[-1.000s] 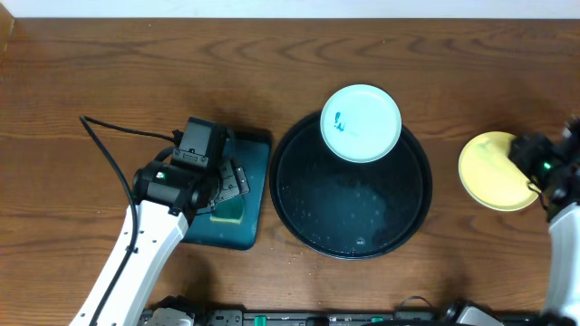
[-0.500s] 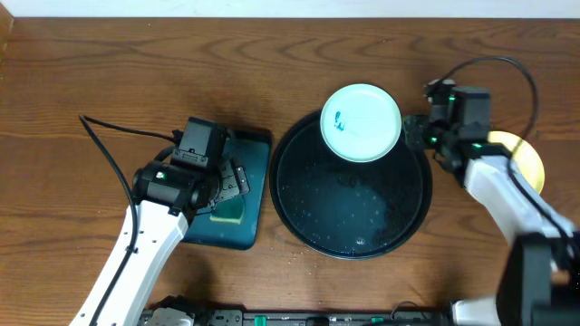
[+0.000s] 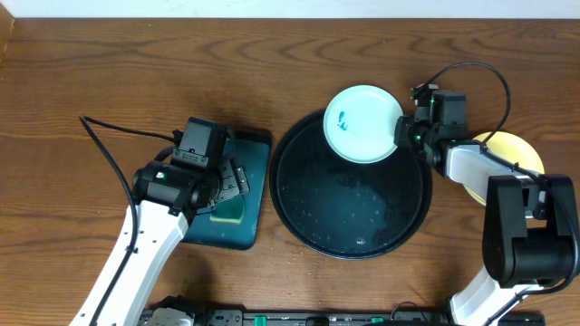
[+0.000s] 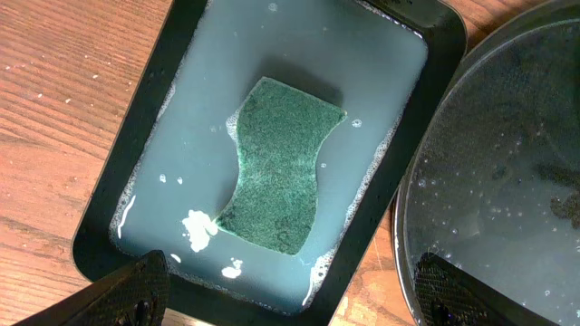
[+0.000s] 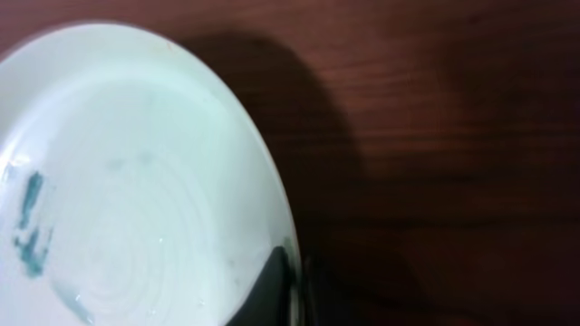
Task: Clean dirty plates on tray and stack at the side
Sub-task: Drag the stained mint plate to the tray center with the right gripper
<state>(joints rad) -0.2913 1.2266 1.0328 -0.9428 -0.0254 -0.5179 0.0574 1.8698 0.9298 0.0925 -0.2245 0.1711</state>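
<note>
Your right tool sits at the right edge of a small round mint-white plate. In the wrist view, one dark fingertip lies over that plate's rim and touches it. The other finger shows only faintly against the dark wood, but the tool is clamped on the rim.

The plate lies face up. Being round, it has no long axis. Its teal smudges are on the side far from the tool. It rests on the far rim of the large round glossy black tray, partly overhanging the tabletop beyond.

On the tool's other side, away from the tray, a round pale yellow plate lies on the tabletop, partly covered by the right arm. That gives you two plates in view, one of each colour, and one black tray.

Your left tool hovers with its fingers spread wide, holding nothing. Below it is one dark teal rectangular tray of milky, foamy water. One green sponge lies flat in it, its long axis running straight away from the gap between the fingers, along the tray's length. The black tray's rim is just beside this tool on its right.
</note>
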